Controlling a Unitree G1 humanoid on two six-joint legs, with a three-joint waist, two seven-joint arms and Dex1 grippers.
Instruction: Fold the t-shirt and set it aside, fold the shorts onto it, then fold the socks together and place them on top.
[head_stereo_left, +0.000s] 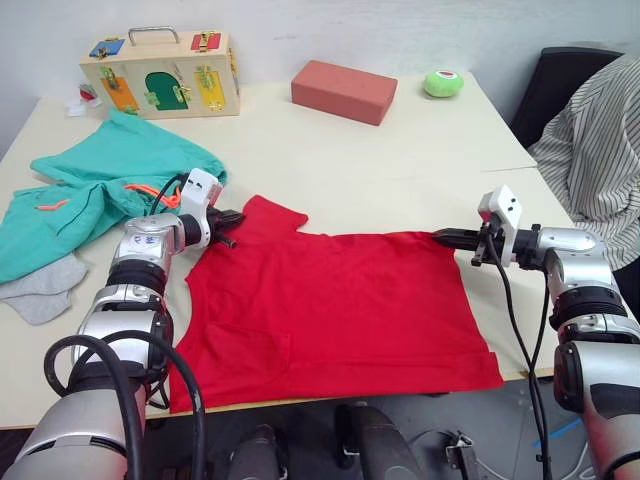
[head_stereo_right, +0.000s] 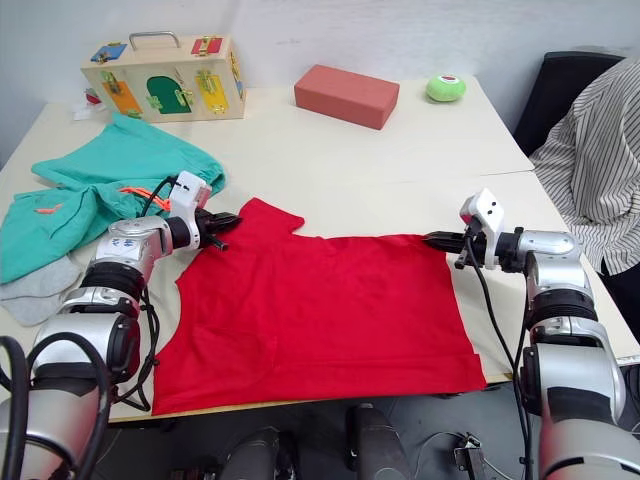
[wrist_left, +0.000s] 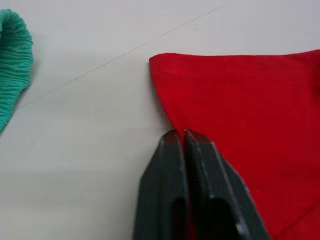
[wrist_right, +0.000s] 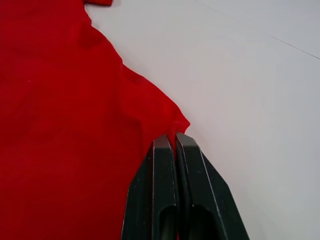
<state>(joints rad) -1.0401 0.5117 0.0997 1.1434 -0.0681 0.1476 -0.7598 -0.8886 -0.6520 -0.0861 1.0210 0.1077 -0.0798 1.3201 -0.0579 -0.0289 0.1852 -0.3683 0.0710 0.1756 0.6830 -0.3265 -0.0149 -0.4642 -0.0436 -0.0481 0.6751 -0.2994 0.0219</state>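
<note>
The socks (head_stereo_left: 42, 290) lie farthest out beyond the left gripper's outer side, a flat grey pair at the table's (head_stereo_left: 400, 170) near left edge, touching the hem of the shorts (head_stereo_left: 95, 190). The shorts sit in a crumpled teal heap just behind and outside the left gripper, orange drawstring showing, the heap stretching from the near left edge toward the table's middle.

The left gripper (head_stereo_left: 232, 228) rests at the t-shirt's (head_stereo_left: 330, 310) left far corner, by the sleeve. In the left wrist view its two black fingers (wrist_left: 200, 190) are almost together, closing on the red cloth at the sleeve's edge.

The t-shirt is spread flat between the two grippers, near the table's front edge. Its long axis runs across the table from one gripper to the other, with the sleeve end toward the left gripper and the straight end toward the right one.

The right gripper (head_stereo_left: 448, 238) meets the shirt's far right corner, its fingers (wrist_right: 160, 195) closed together on the red fabric's edge there.

Well beyond both grippers, along the far side, stand a wooden latch box (head_stereo_left: 160, 75), a red brick-shaped block (head_stereo_left: 343, 91) and a green ball (head_stereo_left: 443, 83). A striped cloth draped over a chair is outside the right gripper.
</note>
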